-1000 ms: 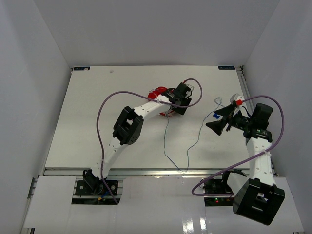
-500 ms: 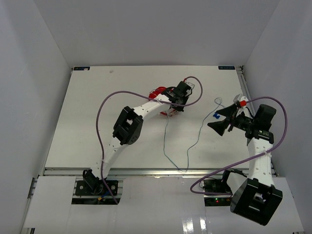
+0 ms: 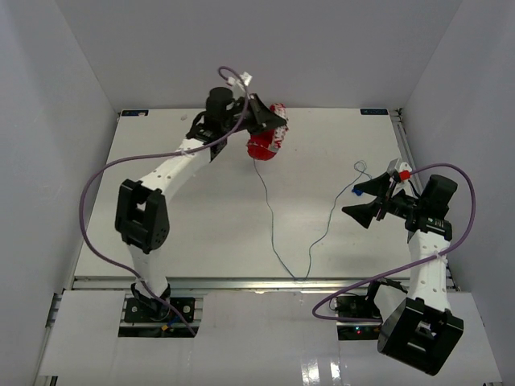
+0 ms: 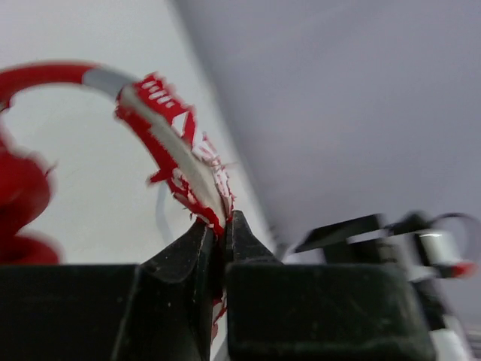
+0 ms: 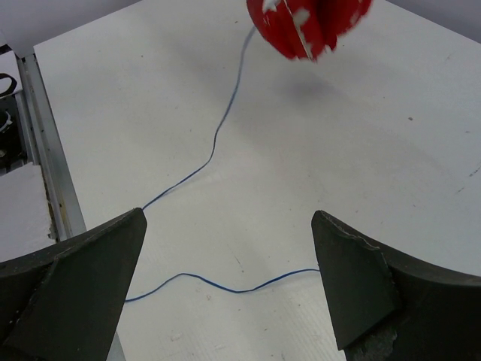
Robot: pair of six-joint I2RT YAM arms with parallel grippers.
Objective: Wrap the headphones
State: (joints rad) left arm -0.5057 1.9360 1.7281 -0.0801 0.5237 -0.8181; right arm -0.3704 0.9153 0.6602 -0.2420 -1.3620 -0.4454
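My left gripper [image 3: 278, 122] is shut on the red-and-white headband [image 4: 176, 154] of the red headphones [image 3: 265, 143] and holds them raised near the table's back edge. The ear cups also show in the right wrist view [image 5: 308, 26]. The thin grey-blue cable [image 3: 272, 233] hangs from them, runs toward the front edge, then loops back up to the blue plug [image 3: 355, 191] at the right. My right gripper [image 3: 360, 199] is open and empty, just right of the plug, with the cable [image 5: 225, 282] lying on the table beneath its jaws.
The white table [image 3: 189, 243] has a metal rail along its front edge [image 3: 241, 281] and right edge [image 3: 400, 137]. Grey walls rise close behind and on both sides. Thick purple robot cables [image 3: 92, 193] arc beside each arm.
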